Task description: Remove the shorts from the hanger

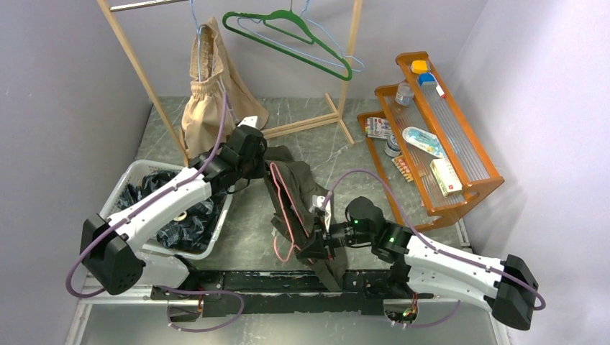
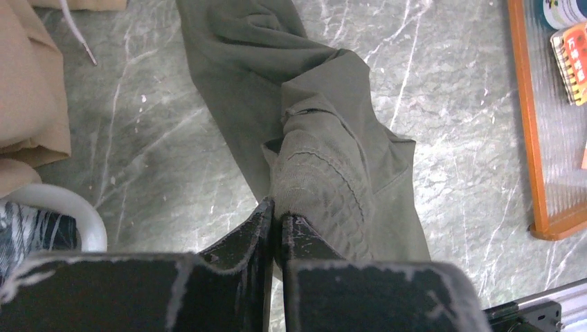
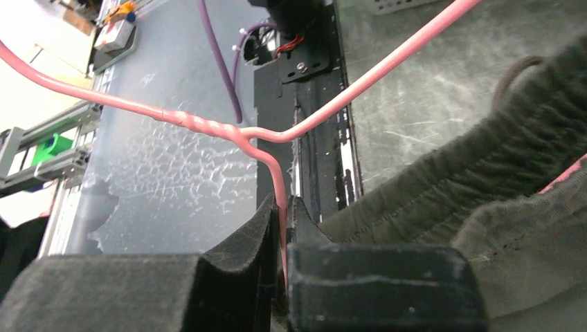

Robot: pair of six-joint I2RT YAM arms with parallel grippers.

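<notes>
Your left fingers [image 2: 275,211] are clenched on a bunched fold of the olive green shorts [image 1: 295,184]. The ribbed fabric rises right into the fingertips, with no gap showing between them. Beyond the tips, the rest of the garment trails away across the grey marbled surface [image 2: 152,152] toward its middle.

Your right fingers [image 3: 284,207] are pinched on the thin wire of the pink hanger [image 3: 208,128], just below the twist where its two shoulders meet. The shorts' gathered elastic waist sits just beside those fingers on their right. You cannot tell whether it touches them. A short piece of pink wire shows again at the far right, between folds of the olive cloth.

From above, the olive shorts run as a long crumpled strip from the middle of the surface to its near edge, between your two arms. The pink wire loops along the strip's left side. The cloth is dull olive, soft and twisted, with a stitched seam near the left fingers.

The dark patterned shorts [image 1: 183,223] lie heaped in the white basket [image 1: 137,172] by the left edge. The beige shorts [image 1: 208,93] hang from a light blue hanger [image 1: 196,29] on the wooden rack [image 1: 144,79] at the far edge
</notes>
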